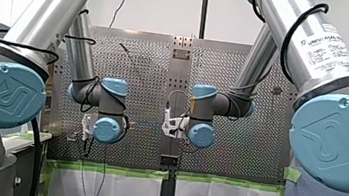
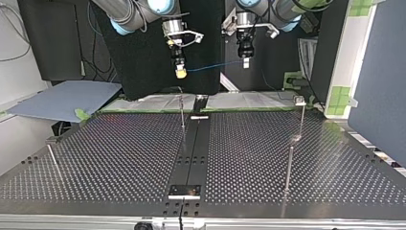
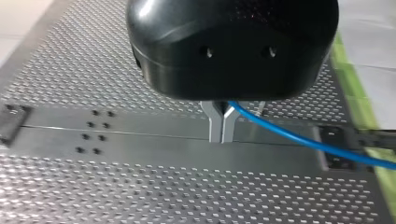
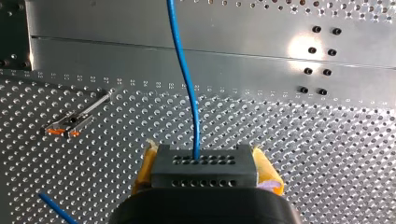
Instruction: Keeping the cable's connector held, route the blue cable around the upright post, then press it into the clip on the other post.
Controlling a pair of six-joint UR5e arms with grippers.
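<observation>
Black connector (image 4: 204, 167) clamped in right claw (image 4: 204, 173); left claw (image 3: 221, 136) pinches blue cable (image 3: 299, 138). Risk: tension rounding upright post (image 2: 182, 115) may pull cable free.

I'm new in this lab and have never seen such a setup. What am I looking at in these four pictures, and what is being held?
These are two silver robot arms with blue joints above a perforated metal table. The front view looks from behind the arms; the top view faces them from across the table, so sides swap. The other two pictures come from cameras on the wrists. The robot's left hand, with metal fingers, is shut on a thin blue cable. Its right hand, with yellow pads, is shut on the cable's black connector block. The cable spans between the hands, above the table. On the table stand thin upright metal posts; the cable looks clear of them.
</observation>
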